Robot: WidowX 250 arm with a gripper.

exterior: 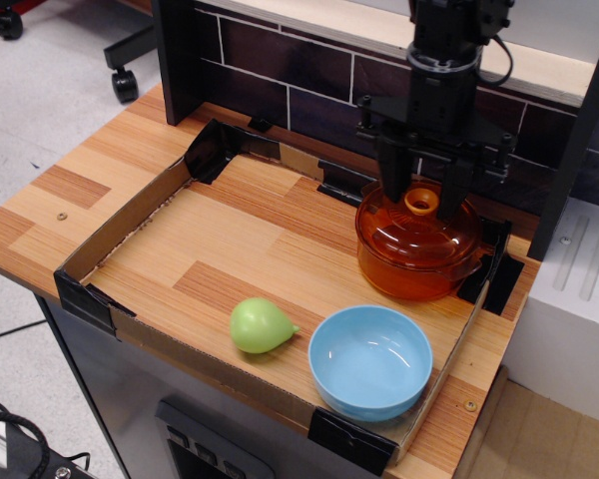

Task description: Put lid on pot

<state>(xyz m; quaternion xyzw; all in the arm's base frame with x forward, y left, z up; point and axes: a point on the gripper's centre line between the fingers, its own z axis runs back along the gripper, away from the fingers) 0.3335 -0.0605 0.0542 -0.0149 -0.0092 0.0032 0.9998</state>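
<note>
The translucent orange lid point(411, 226) lies flat on the deep orange pot point(417, 269) at the back right of the tray. Its small ring knob point(420, 203) stands free at the centre. My black gripper point(421, 204) hangs straight above the lid, open, with one finger on each side of the knob and not touching it. The fingertips point(389, 191) sit just over the lid's dome.
A light blue bowl point(370, 361) sits at the tray's front right. A green pear-shaped object point(260, 325) lies left of it. The cardboard tray wall point(130, 222) rings the wooden surface. A dark tiled wall point(280, 70) stands behind, a white unit point(579, 299) to the right.
</note>
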